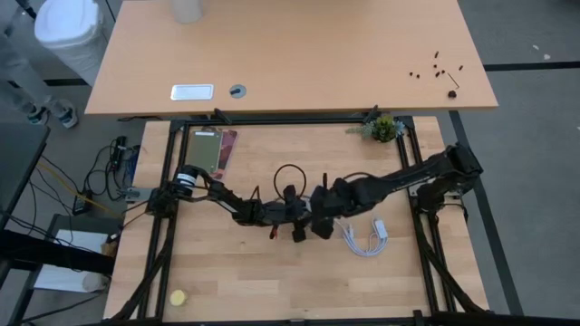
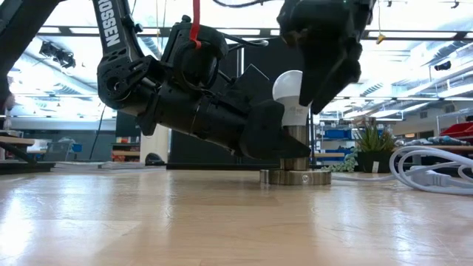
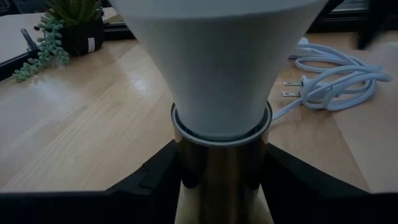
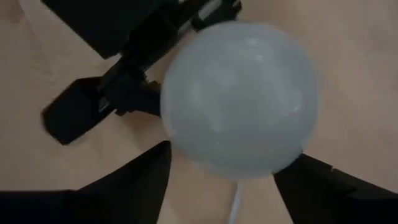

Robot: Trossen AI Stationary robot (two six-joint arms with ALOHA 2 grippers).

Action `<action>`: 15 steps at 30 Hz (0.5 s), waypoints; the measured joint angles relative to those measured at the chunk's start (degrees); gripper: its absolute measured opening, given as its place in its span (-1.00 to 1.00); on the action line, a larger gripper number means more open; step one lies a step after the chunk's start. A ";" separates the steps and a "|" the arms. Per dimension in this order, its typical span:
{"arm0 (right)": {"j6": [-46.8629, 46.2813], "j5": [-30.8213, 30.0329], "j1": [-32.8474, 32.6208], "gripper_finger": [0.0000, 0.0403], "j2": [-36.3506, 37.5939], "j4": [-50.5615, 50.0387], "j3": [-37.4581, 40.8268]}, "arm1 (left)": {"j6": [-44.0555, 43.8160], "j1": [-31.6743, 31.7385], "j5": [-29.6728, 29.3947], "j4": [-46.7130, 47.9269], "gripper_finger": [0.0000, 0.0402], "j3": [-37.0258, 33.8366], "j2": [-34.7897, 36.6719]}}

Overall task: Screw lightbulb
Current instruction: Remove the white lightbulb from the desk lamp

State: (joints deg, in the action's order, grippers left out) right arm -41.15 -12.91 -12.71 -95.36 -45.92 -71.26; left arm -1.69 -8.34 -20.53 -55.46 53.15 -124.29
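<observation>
A white lightbulb (image 2: 288,90) stands upright with its base in the silvery socket (image 2: 295,157), which rises from a round disc (image 2: 295,177) on the table. My left gripper (image 2: 284,148) comes in low from the table's left and is shut on the socket's neck. My right gripper (image 2: 314,81) comes down from above and is open at the bulb's dome (image 4: 239,99). In the high view both grippers, left (image 1: 297,226) and right (image 1: 320,221), meet at the table's middle and hide the bulb. My left gripper pinches the socket's metal neck (image 3: 221,168) just under the bulb between its two fingers (image 3: 155,177). The fingers come nearly level from the table's left. The socket stands upright on its disc on the table. My right gripper is open at the bulb's rounded dome (image 4: 186,143) and does not hold it. It comes from above, pointing down. The bulb stands upright in the socket.
The socket's white cable and plug (image 1: 367,237) lie coiled to the right of the grippers. A small potted plant (image 1: 382,129) stands at the far right edge. A booklet (image 1: 213,149) lies at the far left, and a yellow object (image 1: 178,297) at the near left.
</observation>
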 joint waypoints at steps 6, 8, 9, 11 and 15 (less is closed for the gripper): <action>-9.19 6.69 4.14 0.66 -0.21 0.01 0.00 | -0.05 0.00 -0.04 -0.20 -0.06 -0.02 -0.03; -11.11 7.00 4.71 0.70 -0.21 -0.01 0.00 | -0.09 0.00 -0.10 -0.22 -0.06 -0.02 -0.04; -12.08 6.95 4.91 0.71 -0.21 0.03 0.00 | -0.07 -0.01 -0.18 -0.25 -0.06 -0.02 -0.04; -14.49 6.44 5.00 0.72 -0.21 0.03 0.00 | -0.20 -0.02 -0.25 -0.29 -0.06 -0.02 -0.04; -17.67 5.34 4.91 0.70 -0.21 1.04 0.00 | -0.22 0.04 -0.58 -0.31 -0.06 -0.07 -0.04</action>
State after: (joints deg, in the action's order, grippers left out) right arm -58.82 -7.57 -7.80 -95.57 -44.88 -71.26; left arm -1.91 -8.29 -21.12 -55.77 53.08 -124.33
